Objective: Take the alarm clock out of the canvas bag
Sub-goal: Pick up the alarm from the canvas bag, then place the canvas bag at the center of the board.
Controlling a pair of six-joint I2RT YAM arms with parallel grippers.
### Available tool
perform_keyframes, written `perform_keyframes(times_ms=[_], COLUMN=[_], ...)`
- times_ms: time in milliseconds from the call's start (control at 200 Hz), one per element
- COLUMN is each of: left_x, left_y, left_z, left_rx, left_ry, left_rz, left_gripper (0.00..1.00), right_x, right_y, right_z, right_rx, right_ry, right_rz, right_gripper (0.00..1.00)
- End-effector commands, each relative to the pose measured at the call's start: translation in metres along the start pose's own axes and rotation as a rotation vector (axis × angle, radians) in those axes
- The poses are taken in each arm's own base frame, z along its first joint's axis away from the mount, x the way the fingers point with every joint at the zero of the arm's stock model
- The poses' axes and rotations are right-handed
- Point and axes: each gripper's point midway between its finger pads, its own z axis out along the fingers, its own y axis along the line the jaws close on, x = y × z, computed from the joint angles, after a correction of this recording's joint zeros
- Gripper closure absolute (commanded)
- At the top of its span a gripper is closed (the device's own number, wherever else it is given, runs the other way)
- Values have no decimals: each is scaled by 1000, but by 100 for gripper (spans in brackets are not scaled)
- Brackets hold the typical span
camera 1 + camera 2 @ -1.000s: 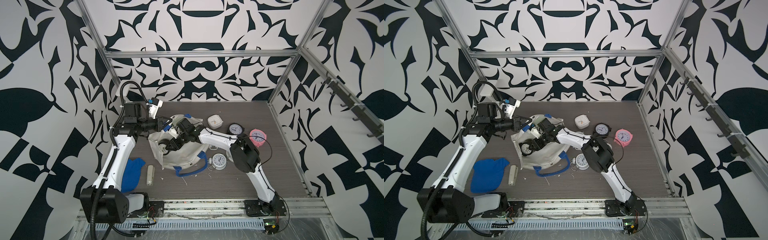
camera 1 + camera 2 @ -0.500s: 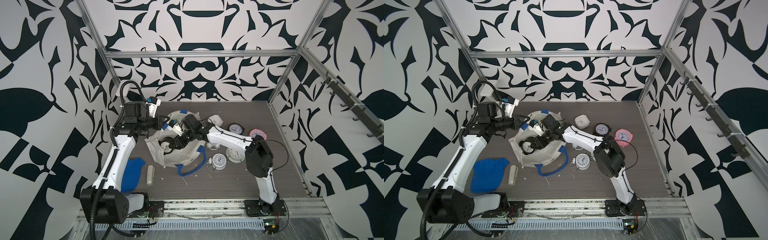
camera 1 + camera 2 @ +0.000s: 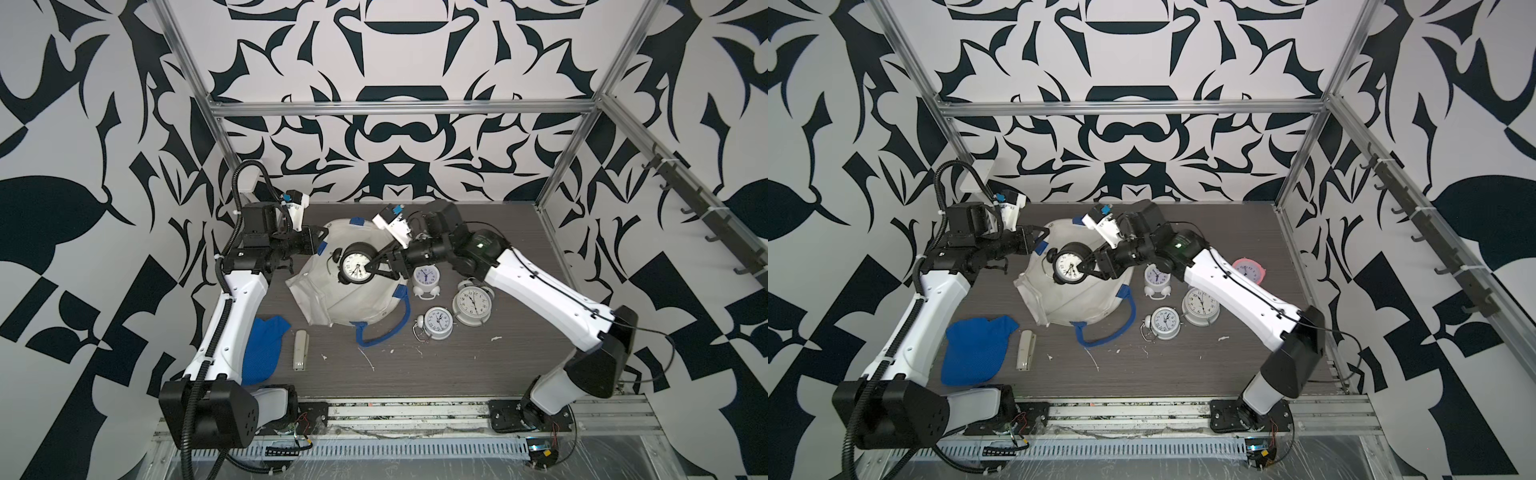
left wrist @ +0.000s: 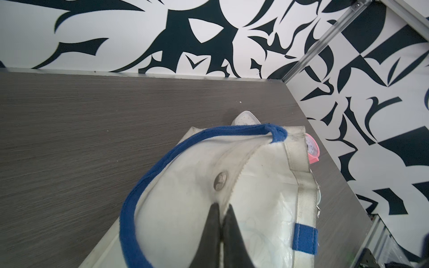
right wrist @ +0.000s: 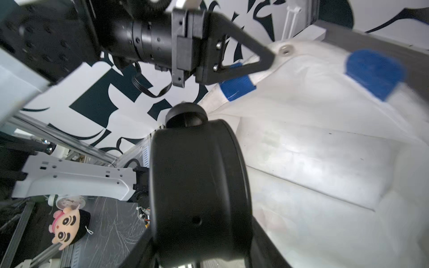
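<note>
Dark grey wood-grain tabletop (image 3: 457, 374), enclosed by walls of bold black-and-white pattern (image 3: 395, 62) and an aluminium frame (image 3: 395, 107). Right gripper (image 3: 374, 268), jaws roughly half apart, clasps the black alarm clock (image 3: 355, 268), dial facing upward. Both top views place the clock over the open mouth of the canvas bag (image 3: 353, 305); whether it is clear of the rim cannot be told. Left gripper (image 4: 221, 210), jaws closed, pinches the bag's rim just beside a metal snap (image 4: 220, 182). Right of the bag, three white clocks (image 3: 471, 301) lie close together, with a pink clock (image 3: 1250, 270) beyond them, partly behind the right arm. Beside the left arm lie a blue cloth (image 3: 266, 349) and a small beige object (image 3: 300, 349).
</note>
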Motion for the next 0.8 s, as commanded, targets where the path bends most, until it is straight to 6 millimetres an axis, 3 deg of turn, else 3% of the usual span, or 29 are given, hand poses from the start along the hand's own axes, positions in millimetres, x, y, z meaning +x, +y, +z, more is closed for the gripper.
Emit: perform_keyframes(times_ms=[0, 230, 435, 795], left_x=[-21, -28, -43, -95], left_y=[3, 18, 47, 105], left_z=[-6, 6, 24, 67], left_rx=[-22, -43, -75, -55], left_ry=[-44, -23, -41, -152], left_rz=[-33, -130, -276, -548], left_gripper=[100, 100, 100, 100], right_x=[-17, -4, 39, 143], right_y=[4, -37, -84, -135], right_z=[-45, -124, -185, -224], right_rx=[18, 212, 410, 713], right_ry=[-97, -242, -360, -377], right_rz=[63, 266, 505, 772], right_gripper=[62, 62, 63, 64])
